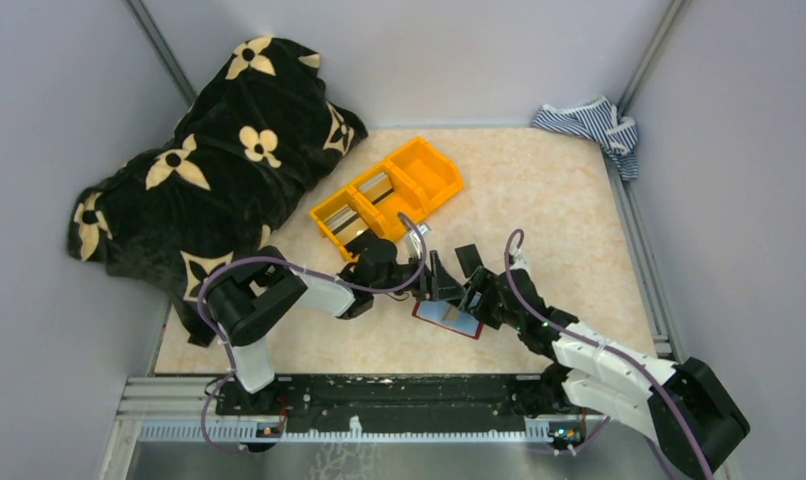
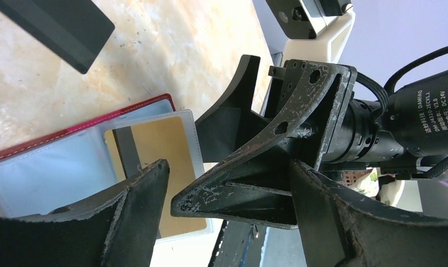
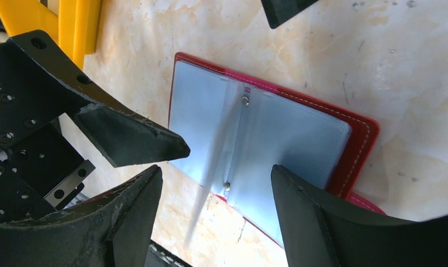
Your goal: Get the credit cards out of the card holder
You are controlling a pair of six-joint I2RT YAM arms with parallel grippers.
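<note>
Open left end effector should pin the dark red bifold card holder (centre frame); open right end effector should pinch the pale beige plastic card.

The card holder lies open and flat on the table, its dark red border framing pale blue pockets; a beige card sits inside one clear pocket; a dark card lies flat nearby, apart from it.

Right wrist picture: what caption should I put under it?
Open right fingers hover over the open red wallet on the table, near the orange bin.
</note>
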